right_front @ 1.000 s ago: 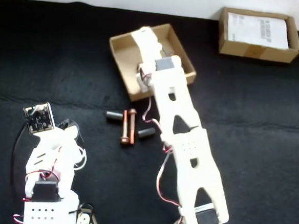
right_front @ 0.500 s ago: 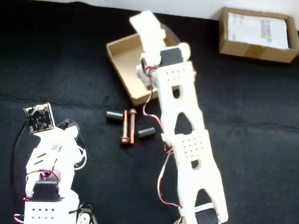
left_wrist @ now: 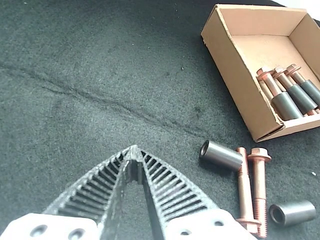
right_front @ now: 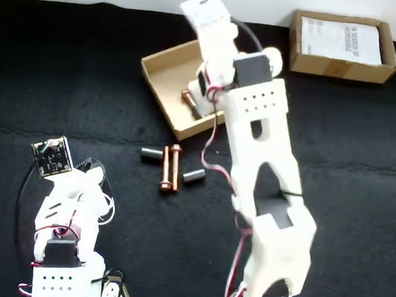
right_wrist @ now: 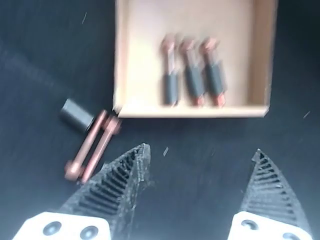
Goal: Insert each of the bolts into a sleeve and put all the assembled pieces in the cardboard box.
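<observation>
The cardboard box (right_wrist: 130, 60) holds three bolts, each inside a dark sleeve (right_wrist: 192, 75), lying side by side. My right gripper (right_wrist: 201, 150) hangs open and empty above the cloth just outside the box's near wall. In the high view the right arm (right_front: 254, 125) stretches over the box (right_front: 163, 78). Two bare copper bolts (right_front: 169, 167) lie together on the cloth, with a loose sleeve (right_front: 151, 153) on one side and another sleeve (right_front: 194, 177) on the other. My left gripper (left_wrist: 132, 150) is shut and empty, a short way from the bolts (left_wrist: 252, 190).
A second cardboard box (right_front: 344, 44) with a printed sheet inside stands at the back right. Black cloth covers the table, with a crease (left_wrist: 100, 97) across it. The left arm (right_front: 63, 227) stays at the front left corner.
The right arm has lifted up and back out of the box, uncovering the pieces inside. The box has turned slightly. The left arm has not moved.
</observation>
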`<move>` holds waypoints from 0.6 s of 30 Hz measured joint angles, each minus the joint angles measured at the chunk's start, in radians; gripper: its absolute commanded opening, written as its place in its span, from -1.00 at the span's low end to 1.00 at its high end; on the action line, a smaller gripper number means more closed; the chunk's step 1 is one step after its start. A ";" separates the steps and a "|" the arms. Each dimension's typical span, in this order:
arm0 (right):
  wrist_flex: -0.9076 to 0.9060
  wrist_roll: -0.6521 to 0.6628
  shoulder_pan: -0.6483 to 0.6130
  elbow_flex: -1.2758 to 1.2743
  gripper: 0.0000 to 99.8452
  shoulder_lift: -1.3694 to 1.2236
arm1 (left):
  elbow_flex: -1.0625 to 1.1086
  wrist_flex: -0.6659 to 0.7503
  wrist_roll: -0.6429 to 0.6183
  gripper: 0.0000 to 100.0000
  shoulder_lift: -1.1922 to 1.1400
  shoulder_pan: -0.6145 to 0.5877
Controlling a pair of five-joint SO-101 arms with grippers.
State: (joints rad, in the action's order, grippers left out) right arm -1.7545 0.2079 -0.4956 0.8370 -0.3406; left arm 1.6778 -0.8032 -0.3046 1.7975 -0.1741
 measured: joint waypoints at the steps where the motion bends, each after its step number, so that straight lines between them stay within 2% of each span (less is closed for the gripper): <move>1: 0.000 0.002 -0.008 -0.074 -0.42 0.044 | 0.000 0.000 0.000 -0.97 0.000 0.000; 4: 0.000 0.038 -0.018 -0.250 -0.42 0.141 | 0.000 0.000 0.000 -0.97 0.000 0.000; 7: 0.000 0.132 -0.037 -0.388 -0.42 0.198 | 0.000 0.000 0.000 -0.97 0.000 0.000; 16: 0.005 0.559 -0.100 -0.687 -0.42 0.267 | 0.000 0.000 0.000 -0.97 0.000 0.000; 18: 0.035 0.608 -0.103 -0.715 -0.42 0.261 | 0.000 0.000 0.000 -0.97 0.000 0.000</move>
State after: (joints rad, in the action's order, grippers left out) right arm -1.7192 0.8155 -0.5984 0.1220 -0.0798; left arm 1.6778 -0.8032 -0.3046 1.7975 -0.1741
